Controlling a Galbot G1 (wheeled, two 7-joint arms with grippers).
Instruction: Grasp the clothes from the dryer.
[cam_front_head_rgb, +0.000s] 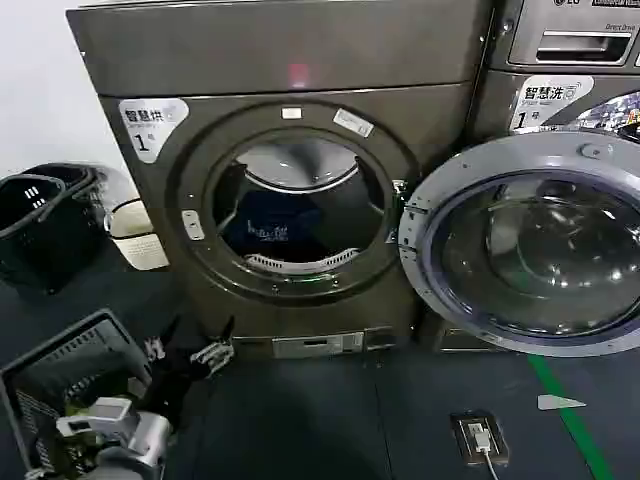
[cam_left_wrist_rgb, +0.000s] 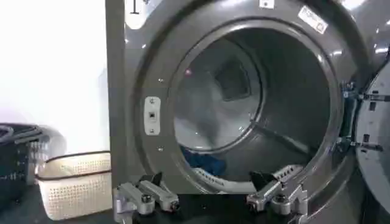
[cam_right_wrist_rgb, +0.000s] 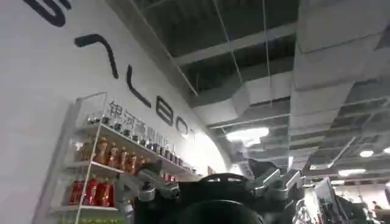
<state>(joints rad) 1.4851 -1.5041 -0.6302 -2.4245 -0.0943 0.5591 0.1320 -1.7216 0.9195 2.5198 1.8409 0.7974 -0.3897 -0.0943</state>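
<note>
From the head view, the dryer (cam_front_head_rgb: 290, 190) stands with its round door (cam_front_head_rgb: 530, 245) swung wide to the right. Dark blue clothes (cam_front_head_rgb: 268, 228) lie low inside the drum. The left hand (cam_front_head_rgb: 198, 352) hovers low in front of the machine, left of the opening, fingers spread and holding nothing. A dark basket (cam_front_head_rgb: 45, 225) and a white basket (cam_front_head_rgb: 135, 235) sit on the floor to the left.

In the left wrist view, the left hand (cam_left_wrist_rgb: 210, 193) faces the drum mouth, its fingers wide apart. The blue clothes (cam_left_wrist_rgb: 204, 163) rest at the drum's bottom, beyond the fingertips.

In the right wrist view, the right hand (cam_right_wrist_rgb: 210, 189) points up toward the ceiling (cam_right_wrist_rgb: 274, 55), fingers spread, near a shelf of bottles (cam_right_wrist_rgb: 103, 164).
</note>
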